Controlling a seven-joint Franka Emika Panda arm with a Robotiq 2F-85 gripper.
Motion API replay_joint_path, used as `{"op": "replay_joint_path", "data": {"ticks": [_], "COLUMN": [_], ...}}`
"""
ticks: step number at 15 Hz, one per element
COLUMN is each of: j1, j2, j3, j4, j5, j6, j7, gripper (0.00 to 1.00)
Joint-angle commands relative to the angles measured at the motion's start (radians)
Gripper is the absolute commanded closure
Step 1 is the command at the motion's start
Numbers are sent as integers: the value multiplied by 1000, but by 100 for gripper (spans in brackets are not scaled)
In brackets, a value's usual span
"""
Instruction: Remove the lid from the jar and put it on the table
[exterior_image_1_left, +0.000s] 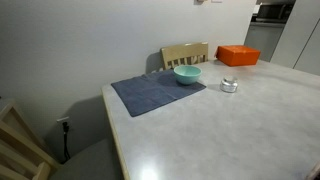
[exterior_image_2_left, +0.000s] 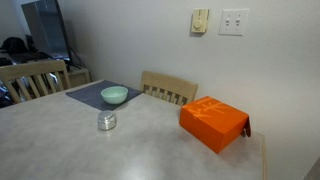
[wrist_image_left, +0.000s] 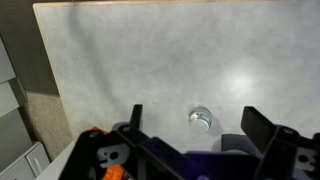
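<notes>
The small clear-glass jar (exterior_image_1_left: 229, 86) stands on the pale grey-white table (exterior_image_1_left: 200, 130), with its silvery-grey lid (exterior_image_1_left: 229, 81) on top. It shows in both exterior views, also next to the mat (exterior_image_2_left: 106, 122). In the wrist view the jar (wrist_image_left: 200, 120) lies far below, between my two spread fingers. My gripper (wrist_image_left: 196, 125) is open and empty, high above the jar. The gripper and arm do not show in either exterior view.
A teal bowl (exterior_image_1_left: 187, 74) sits on a blue-grey cloth mat (exterior_image_1_left: 150, 93) near the jar. An orange box (exterior_image_1_left: 238, 55) lies at the table's far end, also seen close up (exterior_image_2_left: 214, 122). Wooden chairs (exterior_image_2_left: 168, 88) stand along the table's edges.
</notes>
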Motion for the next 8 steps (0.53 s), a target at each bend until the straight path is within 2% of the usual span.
{"op": "replay_joint_path", "data": {"ticks": [1, 3, 8], "j1": [15, 42, 65], "j2": [5, 50, 144], "j3": [-10, -61, -165], "j4": [3, 37, 71], "j5": [-9, 55, 160], "j6": [-4, -72, -116], "j7": [10, -54, -178], "gripper": [0, 0, 0]}}
